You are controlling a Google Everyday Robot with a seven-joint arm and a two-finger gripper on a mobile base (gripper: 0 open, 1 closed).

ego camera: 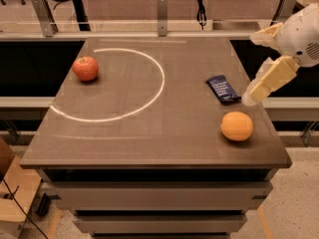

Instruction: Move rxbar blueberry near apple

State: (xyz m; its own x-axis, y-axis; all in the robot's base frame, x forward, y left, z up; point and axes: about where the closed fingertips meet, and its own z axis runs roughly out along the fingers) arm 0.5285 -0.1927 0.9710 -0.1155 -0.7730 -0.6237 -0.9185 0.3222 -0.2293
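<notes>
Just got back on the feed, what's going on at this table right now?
The robot's gripper hangs at the right edge of the table, close beside the rxbar blueberry, which lies flat and is not yet picked up. The apple sits at the far left, so the move is not done. An orange sits just in front of the bar.
</notes>
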